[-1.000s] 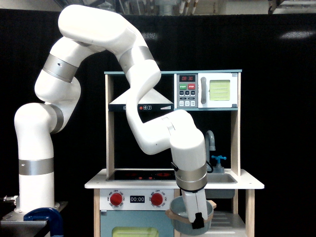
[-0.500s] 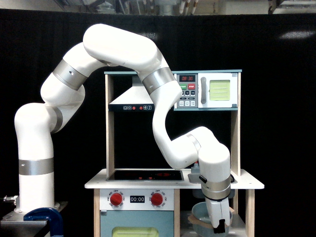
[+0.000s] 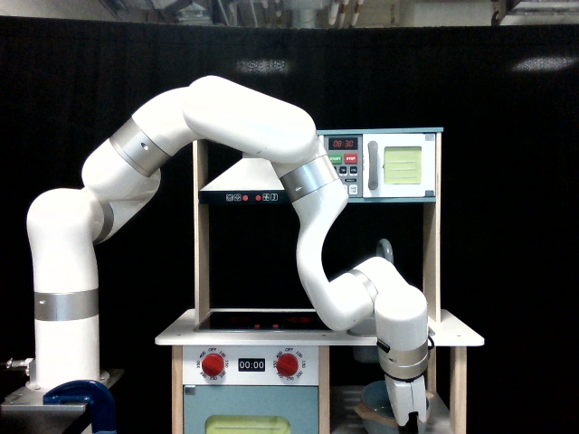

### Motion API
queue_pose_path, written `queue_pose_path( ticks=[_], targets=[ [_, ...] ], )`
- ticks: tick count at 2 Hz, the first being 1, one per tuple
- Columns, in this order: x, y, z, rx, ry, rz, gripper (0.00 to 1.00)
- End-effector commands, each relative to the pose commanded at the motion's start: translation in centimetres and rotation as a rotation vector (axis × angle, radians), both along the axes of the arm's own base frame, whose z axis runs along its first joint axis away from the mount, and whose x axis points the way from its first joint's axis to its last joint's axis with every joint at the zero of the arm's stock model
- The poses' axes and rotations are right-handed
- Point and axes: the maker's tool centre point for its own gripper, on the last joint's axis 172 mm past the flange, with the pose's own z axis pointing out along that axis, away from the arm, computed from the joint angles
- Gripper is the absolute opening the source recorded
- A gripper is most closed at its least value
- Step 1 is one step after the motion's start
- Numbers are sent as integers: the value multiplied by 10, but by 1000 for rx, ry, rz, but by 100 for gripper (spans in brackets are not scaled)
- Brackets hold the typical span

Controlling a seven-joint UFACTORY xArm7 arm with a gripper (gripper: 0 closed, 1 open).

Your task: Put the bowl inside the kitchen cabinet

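Note:
The grey-blue bowl (image 3: 376, 400) with its tan rim sits low inside the doorless kitchen cabinet (image 3: 459, 391), under the counter at the exterior view's right. My gripper (image 3: 407, 416) points down from the white wrist into that compartment, and its dark fingers are shut on the bowl's right rim. The frame's bottom edge cuts off the fingertips and the underside of the bowl, so I cannot tell whether the bowl rests on a shelf.
The counter (image 3: 181, 336) with the black hob (image 3: 258, 320) runs just above the cabinet opening, close to my wrist. The blue oven door (image 3: 249, 414) is left of the opening. Microwave (image 3: 380, 165), hood (image 3: 244, 192) and faucet (image 3: 386, 250) stand above. A blue clamp (image 3: 83, 403) sits by the arm's base.
The gripper has carried the bowl to the right and downward, from in front of the oven's edge into the cabinet opening. The elbow has dropped and stretched out to the right.

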Motion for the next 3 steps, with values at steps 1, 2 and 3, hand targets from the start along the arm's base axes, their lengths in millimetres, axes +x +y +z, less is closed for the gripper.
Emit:
queue_pose_path(
  ticks=[1,2,3],
  targets=[
    [3,13,1,0,0,0,100],
    [-9,18,0,0,0,0,100],
    [-17,23,6,0,0,0,100]
  ],
)
